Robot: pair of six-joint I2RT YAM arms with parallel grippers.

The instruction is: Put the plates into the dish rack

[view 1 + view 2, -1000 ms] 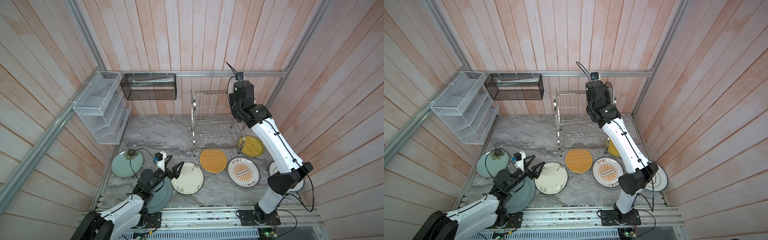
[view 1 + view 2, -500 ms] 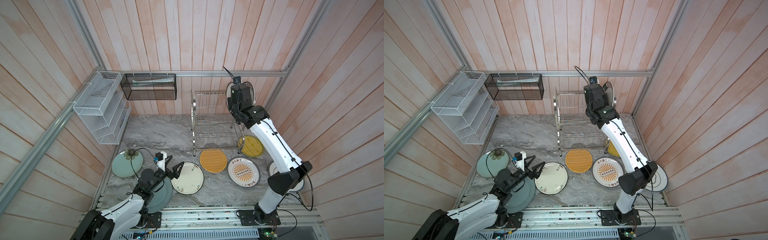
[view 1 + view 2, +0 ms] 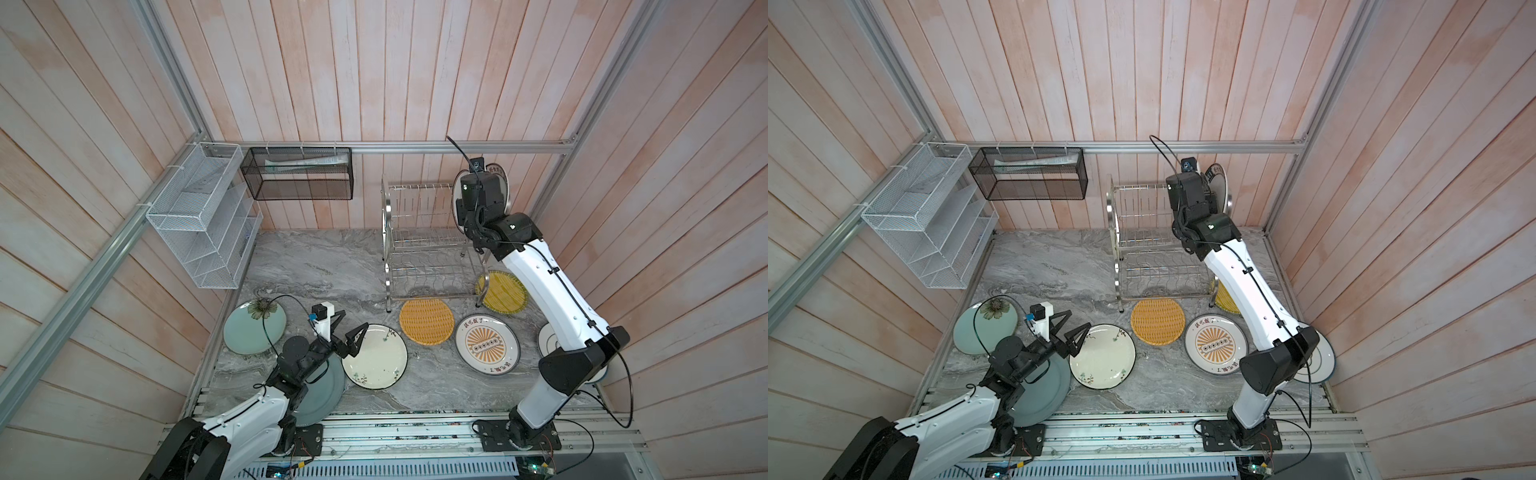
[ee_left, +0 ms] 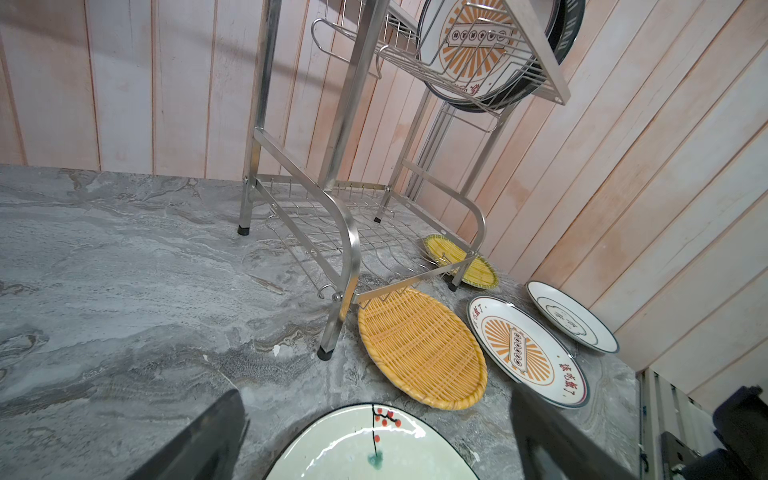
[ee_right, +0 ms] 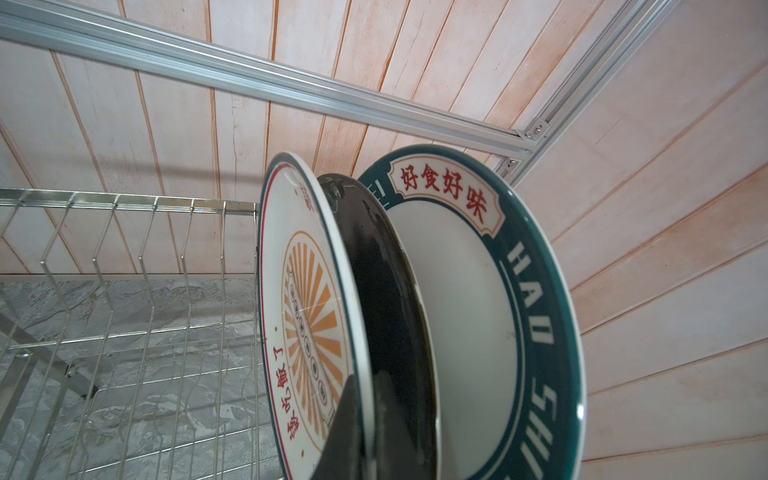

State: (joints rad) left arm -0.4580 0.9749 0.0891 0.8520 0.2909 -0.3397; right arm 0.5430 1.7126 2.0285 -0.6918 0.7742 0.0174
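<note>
The steel dish rack [image 3: 424, 241] [image 3: 1154, 245] stands at the back. My right gripper [image 5: 362, 390] [image 3: 478, 197] is shut on the rim of a white sunburst plate [image 5: 307, 316], held upright at the upper tier's right end. Beside it stand a black plate [image 5: 386, 291] and a teal-rimmed plate [image 5: 536, 316] [image 3: 496, 170]. My left gripper [image 3: 353, 320] [image 3: 1078, 319] [image 4: 374, 392] hangs open over the left edge of a cream floral plate [image 3: 374, 357] [image 4: 365, 449]. Flat on the table lie an orange woven plate [image 3: 427, 321], a second sunburst plate [image 3: 487, 344] and a yellow woven plate [image 3: 503, 293].
A pale teal flower plate [image 3: 253, 328] lies at the left, and a grey-blue plate [image 3: 324, 395] lies under my left arm. A blue-ringed white plate [image 4: 569, 316] lies by the right wall. A white mesh organizer [image 3: 203, 224] and a black mesh basket [image 3: 299, 178] hang on the walls.
My right wrist has shifted slightly left and lower with the sunburst plate, over the rack's upper tier. The left arm has not moved.
</note>
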